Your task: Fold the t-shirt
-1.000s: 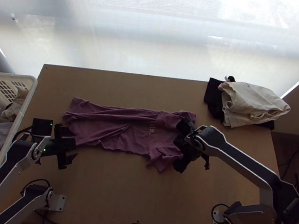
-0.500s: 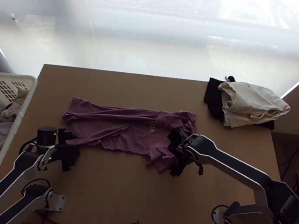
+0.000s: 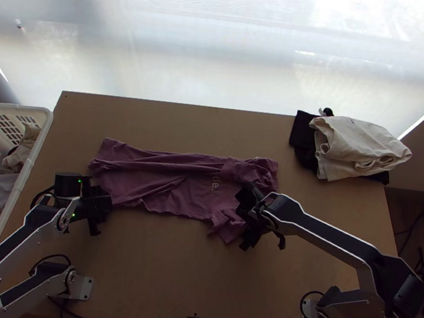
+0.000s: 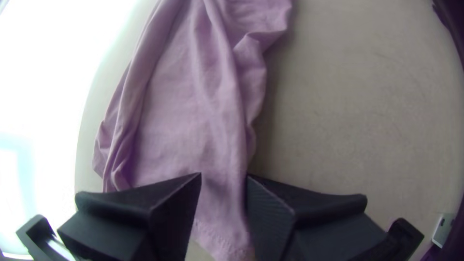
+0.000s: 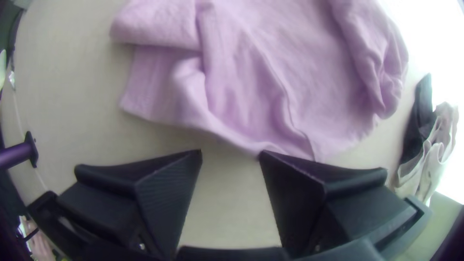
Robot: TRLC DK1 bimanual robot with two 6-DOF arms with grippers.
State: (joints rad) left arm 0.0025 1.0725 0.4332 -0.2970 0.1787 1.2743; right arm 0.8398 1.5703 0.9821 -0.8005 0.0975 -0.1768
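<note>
The purple t-shirt [image 3: 167, 181] lies as a long wrinkled strip across the middle of the table, its long edges folded inward, with a sleeve sticking out at the near right. My left gripper [image 3: 101, 205] is at the shirt's left end, near its lower corner. In the left wrist view my left gripper [image 4: 224, 176] stands open, with shirt cloth visible between its fingers. My right gripper [image 3: 245, 217] is over the near right part by the sleeve. In the right wrist view my right gripper [image 5: 230, 153] is open beside the shirt's edge, with bare table between its fingers.
A white basket [image 3: 30, 161] with clothes stands at the table's left side. Folded cream cloth [image 3: 359, 147] lies on black cloth [image 3: 302, 138] at the far right corner. Bare table [image 3: 164, 263] stretches between the shirt and the near edge.
My left gripper has moved toward the shirt's lower left corner. My right gripper has moved lower. The shirt looks the same.
</note>
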